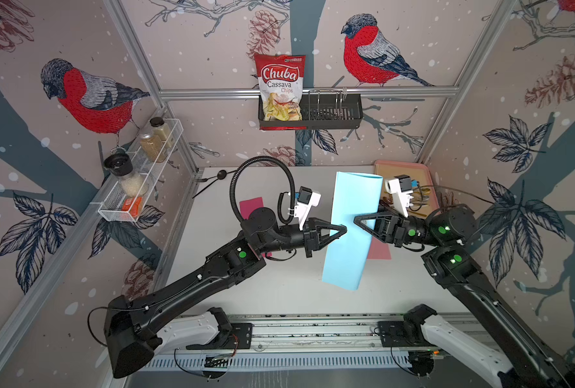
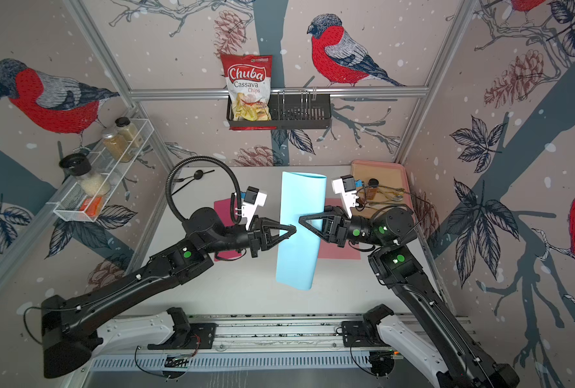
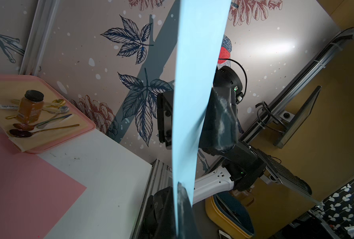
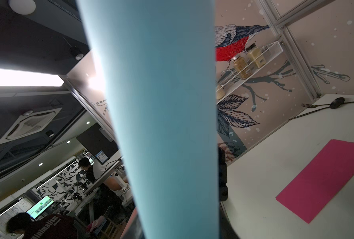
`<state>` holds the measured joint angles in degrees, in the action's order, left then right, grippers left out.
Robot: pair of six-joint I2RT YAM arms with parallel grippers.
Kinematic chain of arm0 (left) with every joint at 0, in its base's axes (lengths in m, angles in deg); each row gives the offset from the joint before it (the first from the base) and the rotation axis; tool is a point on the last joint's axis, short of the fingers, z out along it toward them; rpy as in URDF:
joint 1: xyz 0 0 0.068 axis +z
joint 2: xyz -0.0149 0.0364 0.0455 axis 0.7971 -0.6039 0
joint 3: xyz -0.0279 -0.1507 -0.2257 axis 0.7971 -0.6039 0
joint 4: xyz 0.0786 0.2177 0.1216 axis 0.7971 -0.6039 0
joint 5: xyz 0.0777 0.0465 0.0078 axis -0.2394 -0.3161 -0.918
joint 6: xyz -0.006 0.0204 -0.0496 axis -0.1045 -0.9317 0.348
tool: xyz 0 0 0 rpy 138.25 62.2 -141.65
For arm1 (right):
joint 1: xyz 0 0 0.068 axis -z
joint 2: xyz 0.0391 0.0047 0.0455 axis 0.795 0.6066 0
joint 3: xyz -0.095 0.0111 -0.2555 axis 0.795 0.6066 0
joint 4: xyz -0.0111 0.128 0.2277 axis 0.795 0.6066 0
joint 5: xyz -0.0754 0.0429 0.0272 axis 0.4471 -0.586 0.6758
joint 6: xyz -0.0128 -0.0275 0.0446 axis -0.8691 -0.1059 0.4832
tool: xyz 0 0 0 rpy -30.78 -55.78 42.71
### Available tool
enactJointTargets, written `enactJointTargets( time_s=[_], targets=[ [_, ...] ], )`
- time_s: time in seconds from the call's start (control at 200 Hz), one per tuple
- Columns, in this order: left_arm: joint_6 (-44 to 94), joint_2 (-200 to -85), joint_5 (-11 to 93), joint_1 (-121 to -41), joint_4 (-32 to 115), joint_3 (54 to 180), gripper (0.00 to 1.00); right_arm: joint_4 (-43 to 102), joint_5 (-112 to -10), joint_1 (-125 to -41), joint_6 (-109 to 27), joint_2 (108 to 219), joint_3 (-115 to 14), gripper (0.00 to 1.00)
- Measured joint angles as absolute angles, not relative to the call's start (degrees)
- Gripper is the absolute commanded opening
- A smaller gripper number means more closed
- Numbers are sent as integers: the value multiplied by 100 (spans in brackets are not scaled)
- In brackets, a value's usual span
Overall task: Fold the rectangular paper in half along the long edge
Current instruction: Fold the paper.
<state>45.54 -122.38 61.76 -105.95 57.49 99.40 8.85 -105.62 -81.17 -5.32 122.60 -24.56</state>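
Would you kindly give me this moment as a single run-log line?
paper: blue, bent double, held aloft | left jaws: shut on paper | right jaws: open around paper | crease: not pressed

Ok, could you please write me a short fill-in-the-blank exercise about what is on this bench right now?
1. The left gripper is shut on the light ___ paper.
2. The chips bag stands in a ___ basket on the back wall.
3. The jar stands on a ___ tray.
Missing words: blue; black; pink.
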Motion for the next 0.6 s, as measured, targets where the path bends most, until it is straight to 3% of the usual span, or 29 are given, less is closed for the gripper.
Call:
enactJointTargets(
  time_s=[0.205, 0.6],
  targets=[
    [4584, -12246, 6264, -10606, 5762, 9940, 0, 689, -10619, -8102, -412, 12301, -2473, 23],
    [4578, -12220, 6281, -10622, 5760, 9943, 21, 699, -10614, -8049, -333, 12308, -2476, 19]
  ],
)
